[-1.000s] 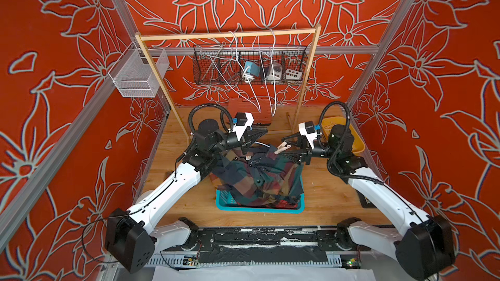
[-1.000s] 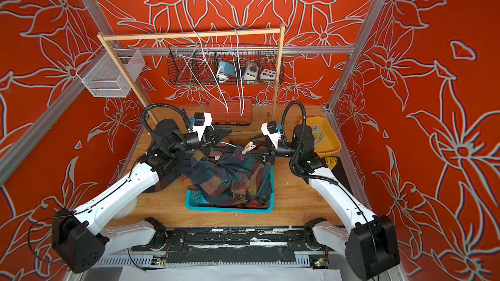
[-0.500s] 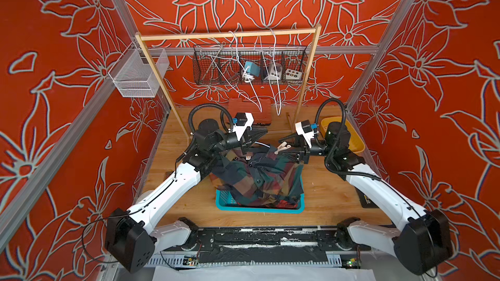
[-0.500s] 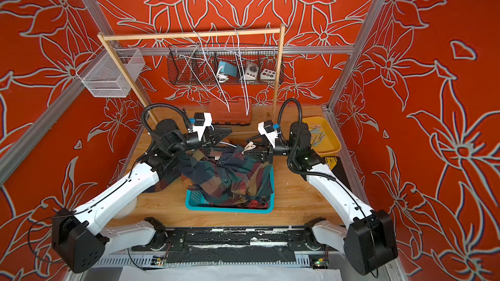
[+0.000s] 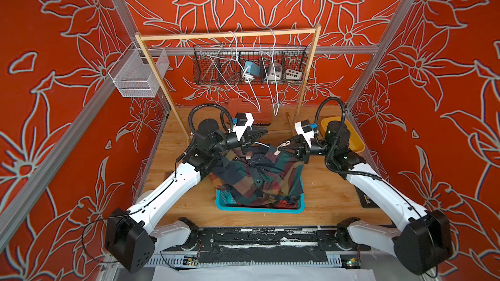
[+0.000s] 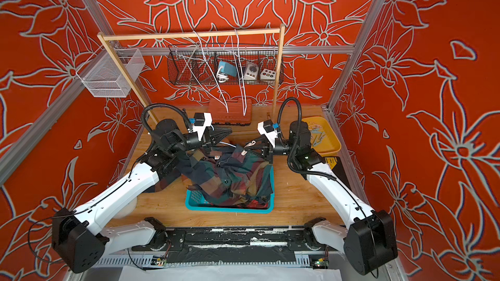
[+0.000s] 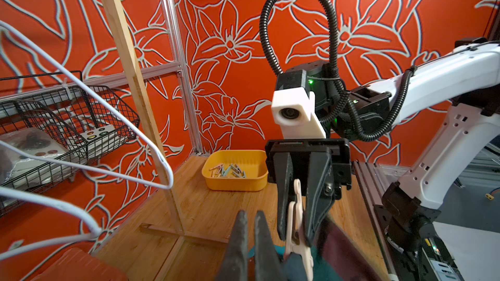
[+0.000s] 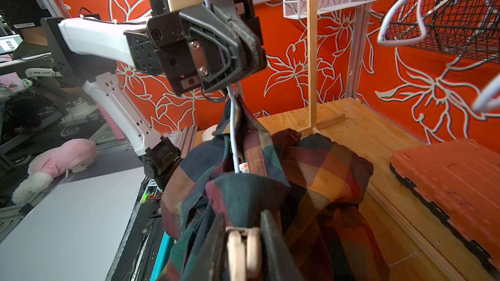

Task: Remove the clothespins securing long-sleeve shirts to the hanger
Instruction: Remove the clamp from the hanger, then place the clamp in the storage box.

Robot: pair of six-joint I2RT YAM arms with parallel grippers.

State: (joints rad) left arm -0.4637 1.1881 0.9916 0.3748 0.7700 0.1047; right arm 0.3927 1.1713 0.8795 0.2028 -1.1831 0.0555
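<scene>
Left gripper (image 5: 259, 132) was clamped tight on the white wire hanger (image 8: 232, 131), holding it above the table. A dark plaid shirt (image 5: 257, 174) hung from that hanger, its lower part heaped in the teal basket (image 5: 224, 204). On the shirt's edge nearest the right arm sat a pale pink clothespin (image 8: 243, 250). The right gripper (image 7: 295, 235) pressed the pin's tails from both sides. Further right, loose clothespins (image 7: 228, 171) lay in a yellow tray (image 5: 354, 144).

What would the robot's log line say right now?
left gripper: shut on white hanger | right gripper: shut on pink clothespin | pink clothespin: clipped to plaid shirt
</scene>
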